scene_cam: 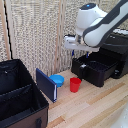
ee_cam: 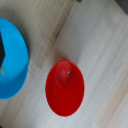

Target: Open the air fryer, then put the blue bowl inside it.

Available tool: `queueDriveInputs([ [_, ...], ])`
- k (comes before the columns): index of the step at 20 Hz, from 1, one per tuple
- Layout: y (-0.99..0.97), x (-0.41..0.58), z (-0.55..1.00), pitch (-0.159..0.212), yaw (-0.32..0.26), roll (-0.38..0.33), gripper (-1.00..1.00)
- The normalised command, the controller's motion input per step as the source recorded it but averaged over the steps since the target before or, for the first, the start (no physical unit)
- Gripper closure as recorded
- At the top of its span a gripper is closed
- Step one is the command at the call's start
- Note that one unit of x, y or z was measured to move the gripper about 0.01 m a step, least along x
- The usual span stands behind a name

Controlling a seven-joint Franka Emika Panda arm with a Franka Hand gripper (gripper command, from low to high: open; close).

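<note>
The black air fryer (scene_cam: 116,47) stands at the exterior view's right with its drawer (scene_cam: 95,71) pulled out toward the left. Its handle does not stand out against the black drawer front. The blue bowl (scene_cam: 57,80) sits on the wooden table beside the red cup (scene_cam: 75,84). My gripper (scene_cam: 78,53) hangs in the air above the cup and bowl, fingers apart and holding nothing. In the wrist view the blue bowl (ee_cam: 12,60) and the red cup (ee_cam: 65,87) lie below, side by side and apart from each other.
A flat dark-blue panel (scene_cam: 46,84) stands upright just left of the bowl. A big black fabric case (scene_cam: 17,95) fills the exterior view's lower left. A light curtain hangs behind the table (scene_cam: 95,107).
</note>
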Motion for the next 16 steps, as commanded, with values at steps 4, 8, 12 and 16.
queueDriveInputs([
  [4,0.23,0.586,0.38,0.326,0.000,0.022,-1.00],
  [8,0.26,0.600,0.29,0.337,0.000,0.065,-1.00],
  [12,0.29,0.604,0.24,0.331,0.000,0.102,-1.00],
  [16,0.15,0.501,0.12,0.318,0.027,0.186,-1.00],
])
